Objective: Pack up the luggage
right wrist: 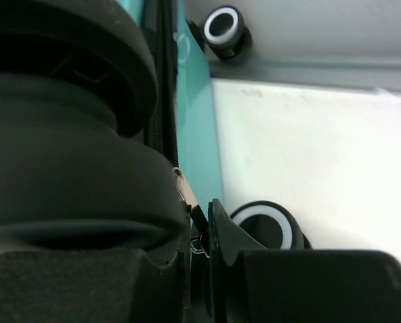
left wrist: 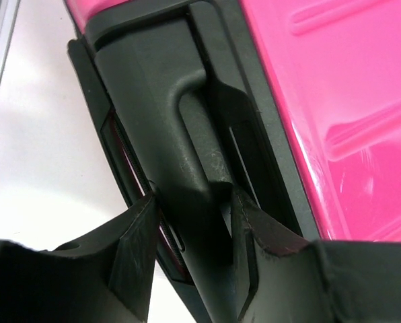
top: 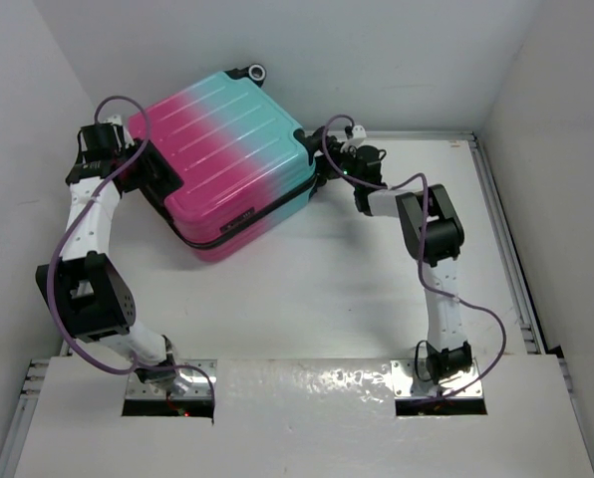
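Left pincer (left wrist: 192,202) clamps the luggage (top: 227,149) handle (left wrist: 160,101); right pincer (right wrist: 199,225) pinches the zipper pull (right wrist: 185,190).

There is one luggage (top: 227,149), lying far left on one table (top: 307,299). Two arms rise from the near edge, the left arm (top: 88,289) and the right arm (top: 432,239). They carry two grippers, the left gripper (left wrist: 190,208) and the right gripper (right wrist: 199,229). Two purple cables (top: 500,344) trail, one per arm. Three wheels show at the right wrist, the far wheel (right wrist: 224,25), the near wheel (right wrist: 264,225) and the large left wheel. One black handle (left wrist: 180,134) and one zip pull (right wrist: 181,185) are visible.
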